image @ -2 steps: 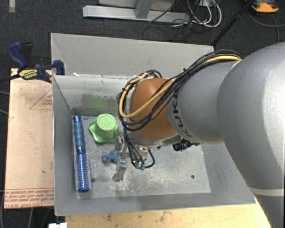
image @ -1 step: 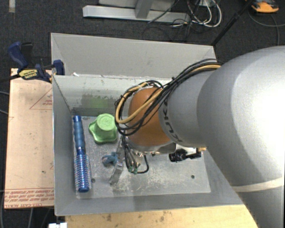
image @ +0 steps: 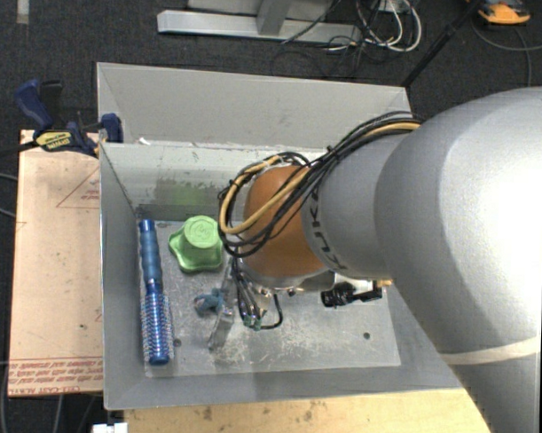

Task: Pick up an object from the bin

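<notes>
Small bluish object (image: 206,303) is lying toward the bin's (image: 338,342) near edge, beside the gripper (image: 227,318), probably mid-grasp; whether its jaws are open or closed I cannot tell. Next it is needing centring.

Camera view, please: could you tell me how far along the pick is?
Done: the arm is low inside the grey metal bin, near the long blue bristled hairbrush and green round plastic lid. In hand: no grasp visible. Left: gripping and lifting one.
</notes>
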Controlling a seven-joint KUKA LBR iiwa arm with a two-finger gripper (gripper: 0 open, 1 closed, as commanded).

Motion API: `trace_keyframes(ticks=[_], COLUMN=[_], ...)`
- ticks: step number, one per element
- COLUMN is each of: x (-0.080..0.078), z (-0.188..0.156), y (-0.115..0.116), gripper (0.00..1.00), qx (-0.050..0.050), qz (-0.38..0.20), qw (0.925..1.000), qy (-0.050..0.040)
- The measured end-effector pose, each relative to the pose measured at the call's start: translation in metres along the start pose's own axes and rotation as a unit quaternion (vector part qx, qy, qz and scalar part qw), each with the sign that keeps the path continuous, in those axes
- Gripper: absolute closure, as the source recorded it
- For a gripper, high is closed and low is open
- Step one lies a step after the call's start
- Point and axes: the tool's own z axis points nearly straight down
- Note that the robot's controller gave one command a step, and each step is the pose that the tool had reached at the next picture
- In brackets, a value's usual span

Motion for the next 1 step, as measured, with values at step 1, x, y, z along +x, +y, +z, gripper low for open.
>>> trace_keyframes(ticks=[1], x=[0.0000], z=[-0.0007], y=[0.0005], gripper=[1.00], qx=[-0.001], qz=[0.000], qw=[1.0000], qy=[-0.0001])
